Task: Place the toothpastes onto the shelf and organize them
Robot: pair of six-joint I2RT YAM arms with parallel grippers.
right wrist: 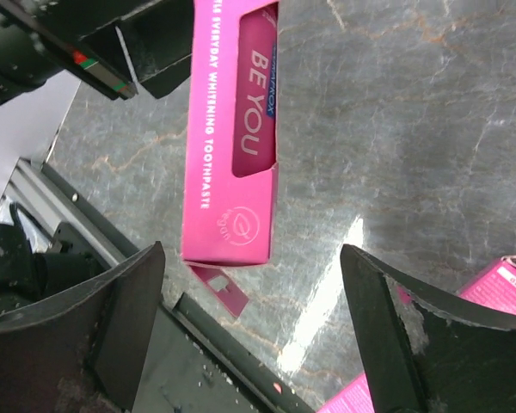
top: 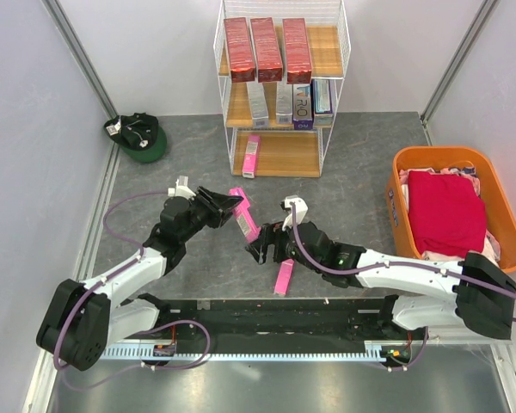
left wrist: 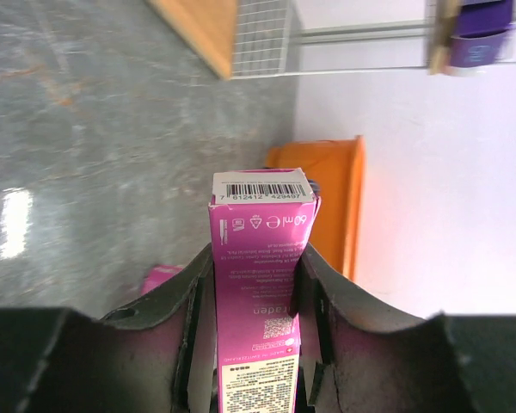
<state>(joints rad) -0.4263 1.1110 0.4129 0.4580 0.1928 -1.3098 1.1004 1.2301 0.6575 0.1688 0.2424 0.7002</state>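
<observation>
Presently the left gripper (top: 230, 206) pinches a slim bright pink cardboard toothpaste box (top: 243, 217) across its narrow sides, at its far-left part, and the box appears lifted off the grey stone-patterned table (top: 353, 206), about mid-table. In the overhead view the box's long axis runs diagonally from far-left to near-right. Its free end points at the right gripper (top: 258, 247). That gripper's jaws are spread wide, with its dark fingers (right wrist: 112, 318) standing either side of the free end and apart from it, so it holds nothing. The tall white wire shelf with three light wooden boards (top: 327, 52) stands at the table's far edge, ahead and slightly right of the held box. A matching pink box (top: 251, 156) lies at the left of the bottom board (top: 288, 153), long axis front to back, and the wood to its right is bare. My judgement is that the held box must swing out of its diagonal to lie parallel beside that one. The left arm is the nearer to that spot, and the way from the box to the shelf front looks open. Three dark red boxes (top: 267, 49) fill most of the top board, and silver, blue and purple boxes (top: 297, 101) sit on the middle one. Another pink box (top: 284, 277) lies toward the table's near edge, just beside the right arm, which is the nearer to it. The orange plastic tub (top: 439, 152) sits at the right edge, well apart.
</observation>
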